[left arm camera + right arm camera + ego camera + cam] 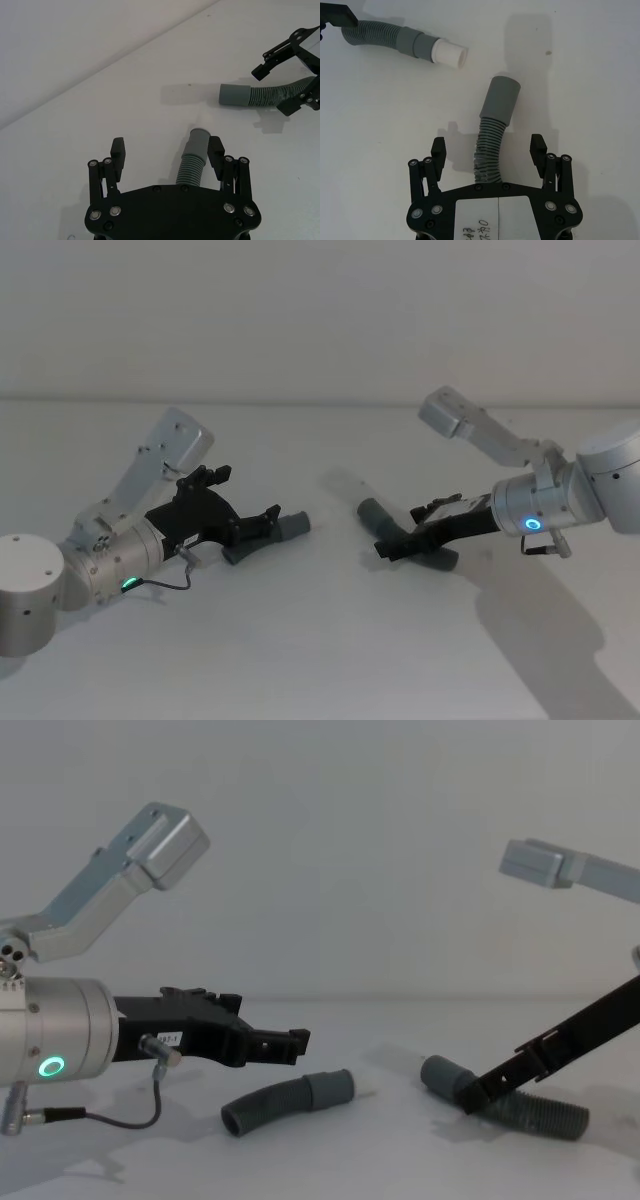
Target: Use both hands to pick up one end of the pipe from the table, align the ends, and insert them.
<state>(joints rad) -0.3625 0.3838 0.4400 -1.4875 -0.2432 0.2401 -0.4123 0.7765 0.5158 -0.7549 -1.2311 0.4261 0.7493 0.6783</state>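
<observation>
Left wrist view: left gripper [167, 150] spread, fingers either side of a corrugated hose piece [192, 162] lying on the table [100, 100]. Farther off, second hose piece [270, 96], also on the table, right gripper [273, 90] spread astride it. Right wrist view: its ribbed part sits between the parted fingers, touching neither. Beyond, the first piece's whitish-tipped cuff [437, 49] lies apart from this one's grey cuff [501, 97].
</observation>
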